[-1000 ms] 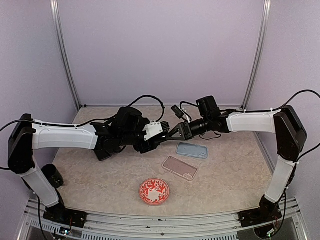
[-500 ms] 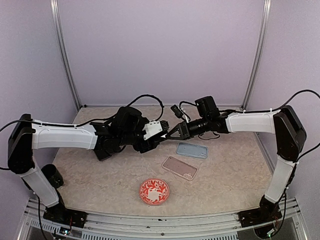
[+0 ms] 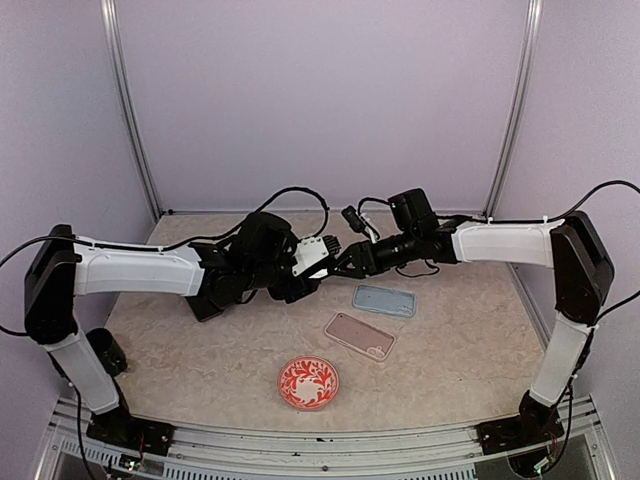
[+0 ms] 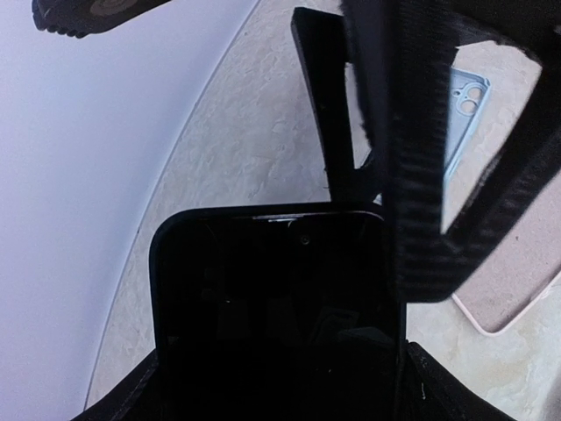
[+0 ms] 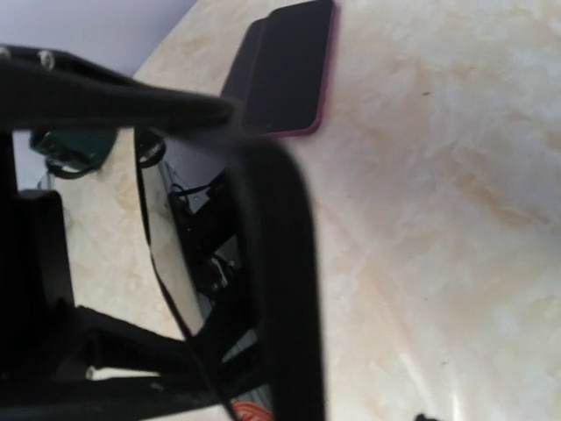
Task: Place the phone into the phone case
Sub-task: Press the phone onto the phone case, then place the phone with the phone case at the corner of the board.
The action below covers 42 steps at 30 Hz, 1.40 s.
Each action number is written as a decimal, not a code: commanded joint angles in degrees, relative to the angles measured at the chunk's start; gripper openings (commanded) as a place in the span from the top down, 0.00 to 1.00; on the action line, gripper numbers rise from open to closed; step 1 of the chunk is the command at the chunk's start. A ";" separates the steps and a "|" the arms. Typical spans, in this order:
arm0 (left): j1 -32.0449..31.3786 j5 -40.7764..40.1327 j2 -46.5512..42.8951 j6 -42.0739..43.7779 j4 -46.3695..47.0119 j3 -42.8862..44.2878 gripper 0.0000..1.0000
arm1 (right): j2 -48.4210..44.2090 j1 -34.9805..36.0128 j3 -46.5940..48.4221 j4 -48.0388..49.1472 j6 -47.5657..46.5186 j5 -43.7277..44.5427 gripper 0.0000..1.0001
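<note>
phones 2 | cases [image 3: 384,300] [image 3: 360,335] 2 | plate [image 3: 308,382] 1 | cup [image 3: 105,350] 1

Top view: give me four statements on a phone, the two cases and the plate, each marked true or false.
The blue case, the pink case and the red plate all lie on the table. True.
The left gripper holds a phone above it. True.
The blue case lies nearer the arm bases than the pink case. False: the pink case is nearer.
A case sits on the red plate. False: both lie beyond it.
</note>
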 commanded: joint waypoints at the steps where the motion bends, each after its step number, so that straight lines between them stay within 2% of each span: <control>1: 0.74 -3.66 2.52 -3.98 1.15 5.06 0.78 | -3.36 -0.52 -0.28 -1.70 -1.62 4.61 0.34; 12: 2.70 -2.55 9.76 -13.36 -3.20 13.75 0.78 | -9.28 -4.55 -7.52 2.75 1.63 12.35 0.21; 17: 4.70 -2.18 12.17 -16.74 -4.62 17.35 0.78 | -10.96 -5.97 -9.76 3.92 2.60 14.04 0.20; 24: 10.01 -2.24 16.14 -20.75 -7.86 22.02 0.78 | -11.46 -6.40 -11.28 4.53 2.76 13.79 0.20; 38: 23.68 3.42 23.01 -27.51 -10.36 29.90 0.78 | -12.84 -6.50 -12.01 4.12 2.44 14.30 0.18; 42: 26.93 5.62 24.98 -29.00 -10.54 31.69 0.78 | -13.61 -6.50 -12.49 4.07 1.91 14.28 0.13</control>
